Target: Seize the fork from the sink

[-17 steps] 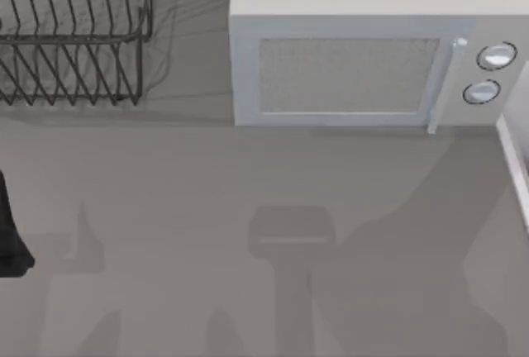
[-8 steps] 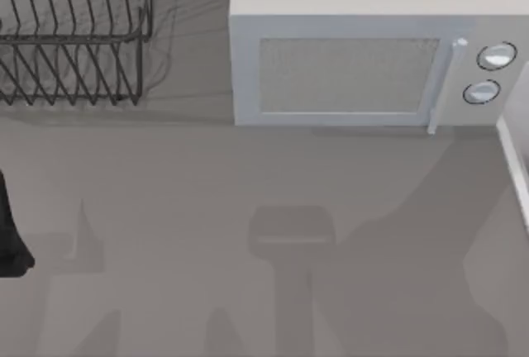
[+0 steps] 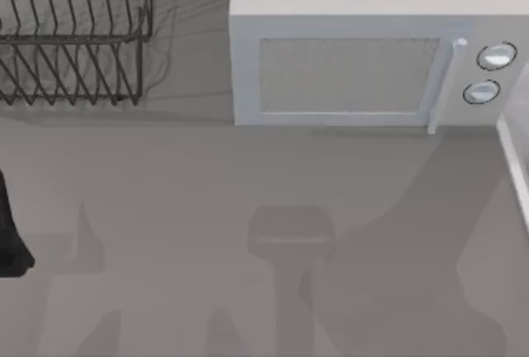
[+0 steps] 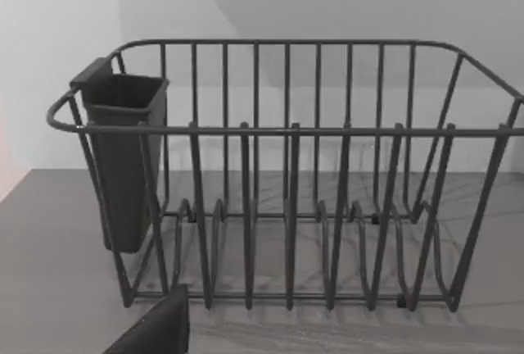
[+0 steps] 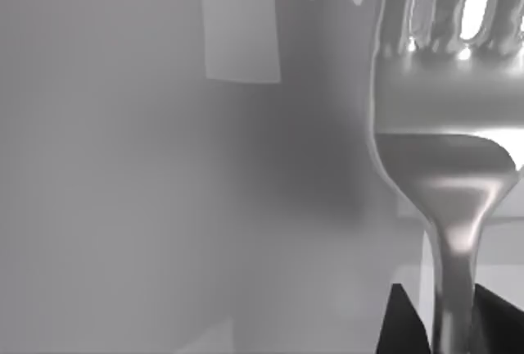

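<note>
One fork (image 5: 446, 149), one microwave (image 3: 364, 51), one rack (image 4: 286, 182)

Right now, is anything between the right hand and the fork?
Nothing visible. In the right wrist view the fork looms close, its handle running down between the two dark tips of the right hand. Whether those tips press on it cannot be told.

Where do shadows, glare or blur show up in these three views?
Top view: broad soft arm shadows fall across the table in front of the microwave. Right wrist view: bright glare streaks the fork, which is very close; the background is blurred. Left wrist view: the dish rack casts thin line shadows beneath it.
</note>
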Controlling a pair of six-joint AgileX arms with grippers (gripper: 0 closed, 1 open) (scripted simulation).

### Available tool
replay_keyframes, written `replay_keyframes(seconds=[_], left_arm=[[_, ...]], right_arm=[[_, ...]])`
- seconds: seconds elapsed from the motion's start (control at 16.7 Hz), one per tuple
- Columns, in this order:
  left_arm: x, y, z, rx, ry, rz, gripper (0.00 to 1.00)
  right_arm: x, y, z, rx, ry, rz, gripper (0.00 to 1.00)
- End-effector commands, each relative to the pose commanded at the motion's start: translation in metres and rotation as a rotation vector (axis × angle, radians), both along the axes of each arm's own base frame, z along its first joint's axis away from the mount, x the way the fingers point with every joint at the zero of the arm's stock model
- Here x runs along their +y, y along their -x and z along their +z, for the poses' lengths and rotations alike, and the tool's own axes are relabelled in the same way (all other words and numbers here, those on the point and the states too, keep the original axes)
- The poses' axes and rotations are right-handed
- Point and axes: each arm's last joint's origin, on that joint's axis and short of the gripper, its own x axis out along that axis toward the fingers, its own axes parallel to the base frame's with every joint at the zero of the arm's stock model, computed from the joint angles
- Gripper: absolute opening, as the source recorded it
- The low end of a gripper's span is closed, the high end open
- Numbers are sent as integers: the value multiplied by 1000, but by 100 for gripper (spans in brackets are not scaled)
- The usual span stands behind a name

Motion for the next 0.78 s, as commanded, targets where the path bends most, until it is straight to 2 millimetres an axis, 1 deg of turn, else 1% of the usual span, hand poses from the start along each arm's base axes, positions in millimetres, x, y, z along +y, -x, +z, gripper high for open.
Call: replay_keyframes(seconds=[0.12,0.36,0.48,0.54,0.6,0.78], left_arm=[[0,0,0,0,0,0,100],[0,0,0,0,0,0,100],[0,0,0,0,0,0,100],[0,0,0,0,0,0,100],[0,0,0,0,0,0,100],[0,0,0,0,0,0,100]], right_arm=[[-1,-3,28,5,-1,0,0],[0,1,94,27,-6,0,0],[1,4,119,13,-3,0,0],[2,5,126,8,-2,0,0],[2,6,128,6,-1,0,0],[2,5,126,7,-2,0,0]])
